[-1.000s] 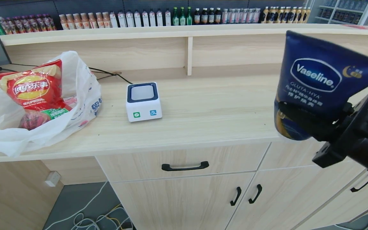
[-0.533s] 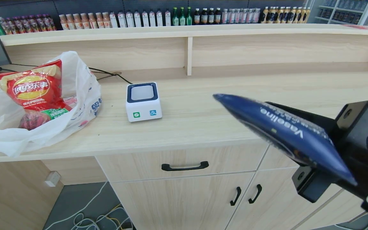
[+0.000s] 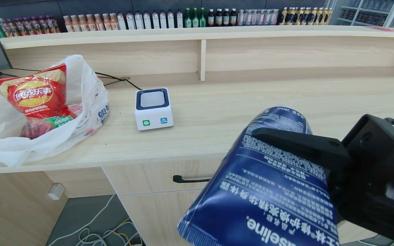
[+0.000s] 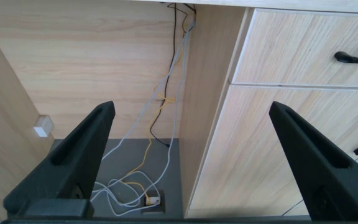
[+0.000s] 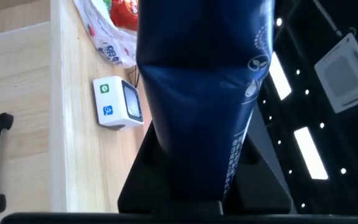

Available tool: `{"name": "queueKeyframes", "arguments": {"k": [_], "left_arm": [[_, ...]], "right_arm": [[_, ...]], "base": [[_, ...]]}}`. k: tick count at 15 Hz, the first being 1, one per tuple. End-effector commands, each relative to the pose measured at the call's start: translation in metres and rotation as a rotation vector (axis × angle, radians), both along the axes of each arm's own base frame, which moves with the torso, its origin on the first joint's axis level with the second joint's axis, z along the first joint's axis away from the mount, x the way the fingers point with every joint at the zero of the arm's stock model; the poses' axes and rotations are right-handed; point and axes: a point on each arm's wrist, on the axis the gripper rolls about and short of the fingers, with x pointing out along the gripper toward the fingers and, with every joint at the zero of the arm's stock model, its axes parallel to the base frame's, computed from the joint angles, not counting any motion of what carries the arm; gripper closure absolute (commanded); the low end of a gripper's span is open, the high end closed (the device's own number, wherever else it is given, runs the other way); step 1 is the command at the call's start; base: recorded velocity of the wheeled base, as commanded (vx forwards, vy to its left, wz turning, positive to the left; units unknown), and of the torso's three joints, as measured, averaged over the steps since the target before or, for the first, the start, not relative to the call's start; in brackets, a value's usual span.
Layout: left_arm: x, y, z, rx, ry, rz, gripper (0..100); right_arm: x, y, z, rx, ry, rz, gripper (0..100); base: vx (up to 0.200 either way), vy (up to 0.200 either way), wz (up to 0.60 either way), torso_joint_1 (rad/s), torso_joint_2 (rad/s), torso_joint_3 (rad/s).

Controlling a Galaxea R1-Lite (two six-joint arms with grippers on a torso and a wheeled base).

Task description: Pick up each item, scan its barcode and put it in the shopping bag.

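Observation:
My right gripper (image 3: 306, 150) is shut on a dark blue lotion tube (image 3: 268, 191), held in the air in front of the counter's right half, its printed back side turned up toward the head camera. In the right wrist view the lotion tube (image 5: 197, 81) stands between the fingers. The white scanner (image 3: 153, 108) with a blue-rimmed window sits mid-counter, also seen as the scanner (image 5: 118, 102) from the right wrist. The white shopping bag (image 3: 43, 112) lies at the counter's left with a red chip bag (image 3: 34, 92) in it. My left gripper (image 4: 191, 155) hangs open below the counter, facing the cabinet side.
A raised wooden shelf (image 3: 200, 34) runs along the back of the counter (image 3: 217, 112). A black cable (image 3: 115, 79) trails behind the scanner. Drawers and doors with black handles (image 3: 190, 178) sit below. Loose cables (image 4: 142, 186) lie on the floor.
The right gripper has swung the tube from upright at the far right, over onto its side, and now toward the middle and nearer the head camera, with its back label showing.

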Motion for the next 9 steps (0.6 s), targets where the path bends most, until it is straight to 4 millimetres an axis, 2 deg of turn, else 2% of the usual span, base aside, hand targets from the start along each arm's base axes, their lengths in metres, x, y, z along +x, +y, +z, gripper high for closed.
{"name": "queueKeyframes", "arguments": {"k": [1, 4, 6, 9], "left_arm": [[0.0, 0.0, 0.0, 0.0, -0.002, 0.0, 0], [0.0, 0.0, 0.0, 0.0, -0.002, 0.0, 0], [0.0, 0.0, 0.0, 0.0, -0.002, 0.0, 0], [0.0, 0.0, 0.0, 0.0, 0.0, 0.0, 0]], "right_arm": [[0.002, 0.004, -0.007, -0.04, -0.023, 0.011, 100], [0.002, 0.006, -0.008, -0.079, -0.097, 0.037, 100], [0.006, 0.012, -0.018, -0.132, -0.131, 0.081, 100], [0.004, 0.01, -0.024, -0.172, -0.181, 0.082, 100]], "base": [[0.0, 0.0, 0.0, 0.0, 0.0, 0.0], [0.0, 0.0, 0.0, 0.0, 0.0, 0.0], [0.0, 0.0, 0.0, 0.0, 0.0, 0.0], [0.0, 0.0, 0.0, 0.0, 0.0, 0.0]]}}
